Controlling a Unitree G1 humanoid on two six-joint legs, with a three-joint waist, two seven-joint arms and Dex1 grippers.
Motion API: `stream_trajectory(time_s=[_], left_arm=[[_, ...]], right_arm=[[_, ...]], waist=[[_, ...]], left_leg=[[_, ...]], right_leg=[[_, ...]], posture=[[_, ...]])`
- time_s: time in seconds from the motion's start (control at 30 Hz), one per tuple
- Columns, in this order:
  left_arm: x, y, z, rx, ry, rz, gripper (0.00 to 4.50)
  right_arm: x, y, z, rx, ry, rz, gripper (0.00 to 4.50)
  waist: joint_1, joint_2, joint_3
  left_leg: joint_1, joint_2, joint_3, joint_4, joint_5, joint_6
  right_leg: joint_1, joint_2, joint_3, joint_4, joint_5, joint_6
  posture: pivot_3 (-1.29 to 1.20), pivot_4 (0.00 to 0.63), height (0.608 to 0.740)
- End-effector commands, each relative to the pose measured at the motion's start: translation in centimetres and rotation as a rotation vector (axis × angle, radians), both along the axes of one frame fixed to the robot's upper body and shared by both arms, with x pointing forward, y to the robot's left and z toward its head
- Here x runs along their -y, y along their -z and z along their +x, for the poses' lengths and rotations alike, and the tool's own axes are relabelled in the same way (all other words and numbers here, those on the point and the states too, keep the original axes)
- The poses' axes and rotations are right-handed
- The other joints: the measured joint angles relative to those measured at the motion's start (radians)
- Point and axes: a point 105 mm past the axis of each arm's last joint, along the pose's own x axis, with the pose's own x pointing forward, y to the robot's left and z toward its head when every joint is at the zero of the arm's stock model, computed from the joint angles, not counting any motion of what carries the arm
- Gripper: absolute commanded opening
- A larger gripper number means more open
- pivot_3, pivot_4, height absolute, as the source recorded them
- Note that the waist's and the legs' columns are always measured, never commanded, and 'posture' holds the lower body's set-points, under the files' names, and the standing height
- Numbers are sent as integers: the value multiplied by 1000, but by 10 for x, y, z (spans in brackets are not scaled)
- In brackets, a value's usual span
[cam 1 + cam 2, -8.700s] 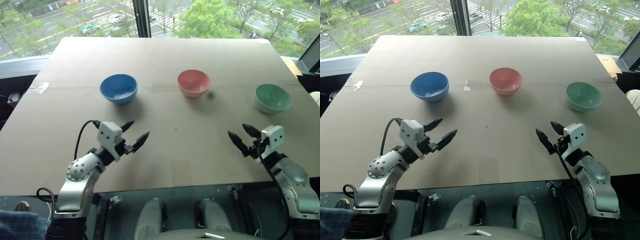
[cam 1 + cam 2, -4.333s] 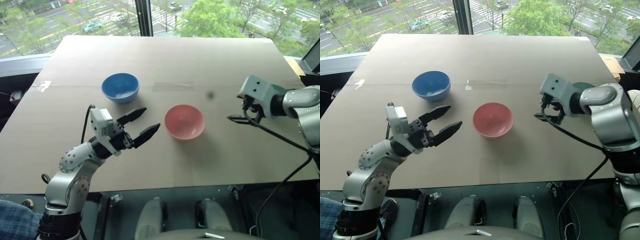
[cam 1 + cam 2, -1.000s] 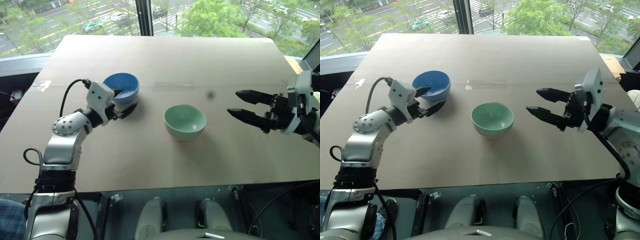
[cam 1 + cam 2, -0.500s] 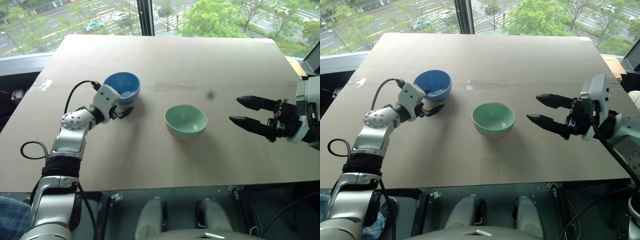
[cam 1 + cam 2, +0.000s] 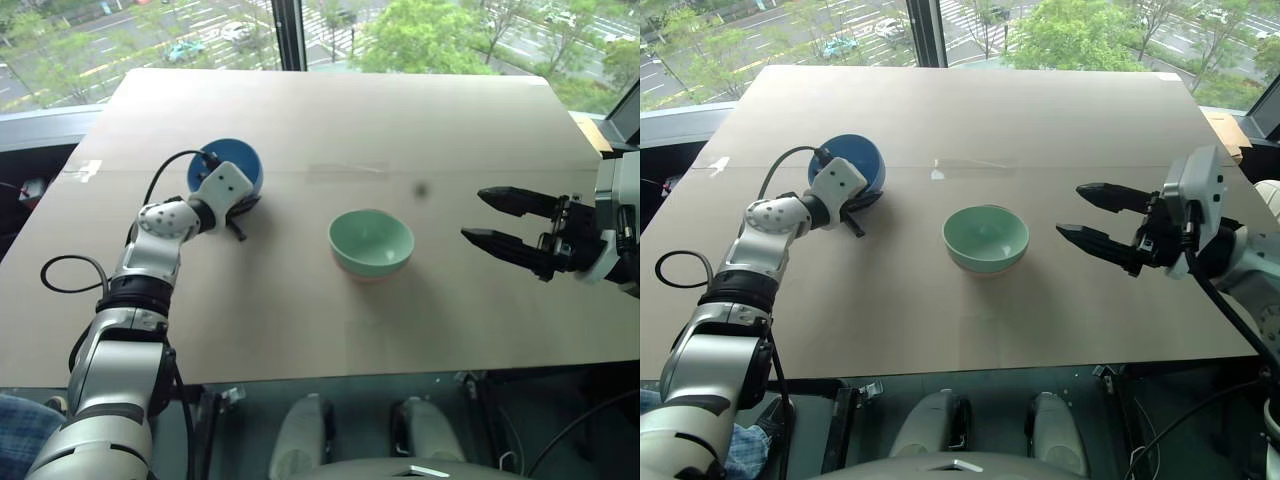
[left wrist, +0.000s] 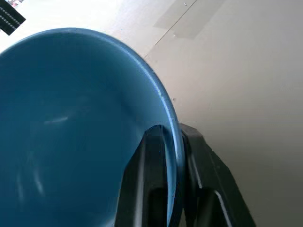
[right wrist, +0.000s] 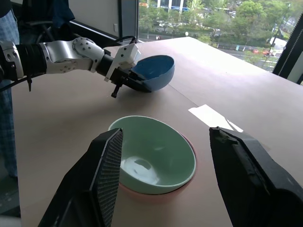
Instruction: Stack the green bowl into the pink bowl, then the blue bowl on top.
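One blue bowl (image 5: 224, 164) tilted, mouth facing away.

blue bowl (image 6: 71, 123): smooth, a bit shiny
green bowl (image 7: 156, 151): smooth, soft shine inside
pink bowl (image 7: 187, 185): smooth rim
table (image 5: 330, 120): brown cardboard, matt, with clear shiny tape
fingers (image 7: 248, 170): black, matt plastic look; one has a ridged pad

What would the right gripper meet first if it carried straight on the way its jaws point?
Probably the green bowl, nested in the pink bowl: it sits ahead of the open jaws of the right gripper. The gripper may be high enough to pass over the rim; depth is unclear.
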Motion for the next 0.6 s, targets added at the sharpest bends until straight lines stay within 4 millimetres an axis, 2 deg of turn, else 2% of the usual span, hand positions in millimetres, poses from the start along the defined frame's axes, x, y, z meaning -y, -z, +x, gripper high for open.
stream_trajectory(time_s=[0.03,0.23,0.33,0.47,0.6], left_arm=[[6,1,-1,-7,36,14,40],[16,-7,2,3,84,26,40],[28,-20,3,21,144,23,40],[62,-43,-3,52,298,25,40],[97,-61,-19,118,454,56,40]], right_arm=[[1,-9,-4,49,8,-3,3063],[2,-7,-4,47,19,-9,3063],[1,-7,-4,46,20,-11,3063],[1,-7,-4,45,21,-15,3063],[1,-5,-3,43,22,-21,3063]], waist=[[1,0,0],[2,0,0],[2,-1,0],[2,-1,0],[1,-1,0]], left_leg=[[0,0,0,0,0,0],[0,0,0,3,0,0],[0,0,0,4,0,0],[-1,0,0,4,0,1],[-2,0,-1,4,-1,2]], right_leg=[[0,0,0,0,0,0],[0,0,0,0,0,0],[0,0,0,0,0,0],[0,0,0,0,0,0],[0,0,0,0,0,0]], posture=[[0,150,738],[0,150,738],[0,150,738],[0,150,738],[0,150,738]])
